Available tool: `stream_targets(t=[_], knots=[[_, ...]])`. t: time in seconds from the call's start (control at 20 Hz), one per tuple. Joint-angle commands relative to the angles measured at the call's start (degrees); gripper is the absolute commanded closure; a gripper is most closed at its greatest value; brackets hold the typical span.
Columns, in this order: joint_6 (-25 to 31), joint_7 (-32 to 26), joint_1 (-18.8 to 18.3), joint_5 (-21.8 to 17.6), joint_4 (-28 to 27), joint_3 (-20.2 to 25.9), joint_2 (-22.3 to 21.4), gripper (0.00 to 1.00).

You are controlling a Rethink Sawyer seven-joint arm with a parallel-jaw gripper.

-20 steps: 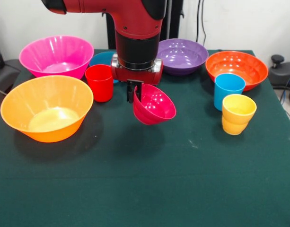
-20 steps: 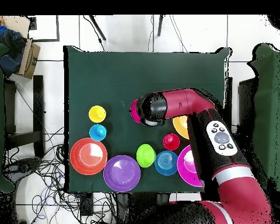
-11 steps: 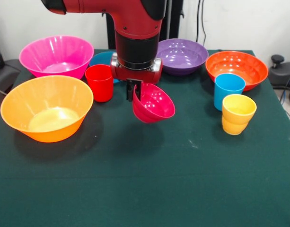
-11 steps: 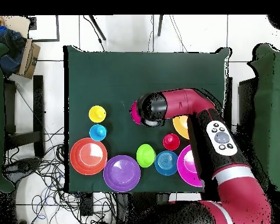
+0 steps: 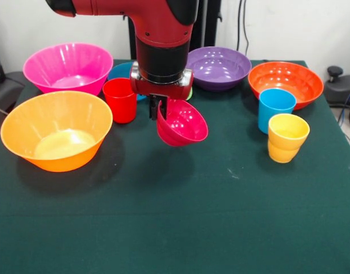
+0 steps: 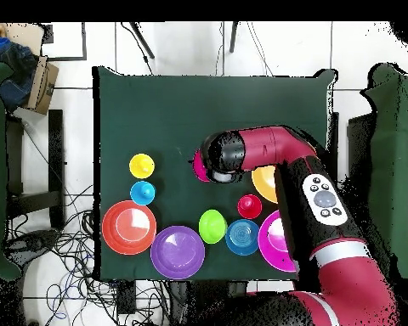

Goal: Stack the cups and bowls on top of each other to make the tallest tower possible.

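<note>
- Gripper (image 5: pixel 158 108) clamped on crimson bowl (image 5: pixel 182 123) rim, bowl tilted, clear of table (image 5: pixel 180 228).
- Thin rim pinch: could swing or slip.
- Red cup (image 5: pixel 121 100) at its 9 o'clock: collision risk.

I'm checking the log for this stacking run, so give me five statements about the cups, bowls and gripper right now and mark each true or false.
1. The gripper holds the crimson-pink bowl by its rim, tilted and off the table. True.
2. The red cup sits inside the yellow-orange bowl. False: it stands on the table beside that bowl.
3. The sky-blue cup and the yellow cup stand next to each other. True.
4. The purple bowl is stacked on the orange bowl. False: they sit side by side on the table.
5. The pink bowl has a cup in it. False: no cup is in it.
</note>
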Motion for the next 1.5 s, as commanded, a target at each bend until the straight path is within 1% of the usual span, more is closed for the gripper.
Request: stream_targets(t=[0.05,0.2,0.45,0.65,0.8,1.1,1.5], knots=[[3.4,-13.2,0.7,-2.6,-3.0,2.3,2.9,1.00],[2.1,-12.4,0.9,-3.0,-2.7,2.2,2.5,1.00],[1.2,-12.6,1.8,-4.4,-3.0,2.0,1.8,1.00],[3.6,-10.7,4.4,-4.6,-3.1,0.9,0.6,1.00],[4.2,-8.9,5.4,-3.5,-2.3,0.8,-0.2,1.00],[3.9,-8.5,5.4,-2.7,-1.3,0.1,-0.5,1.00],[6.0,-10.3,5.0,-1.6,-3.9,0.8,0.8,1.00]])
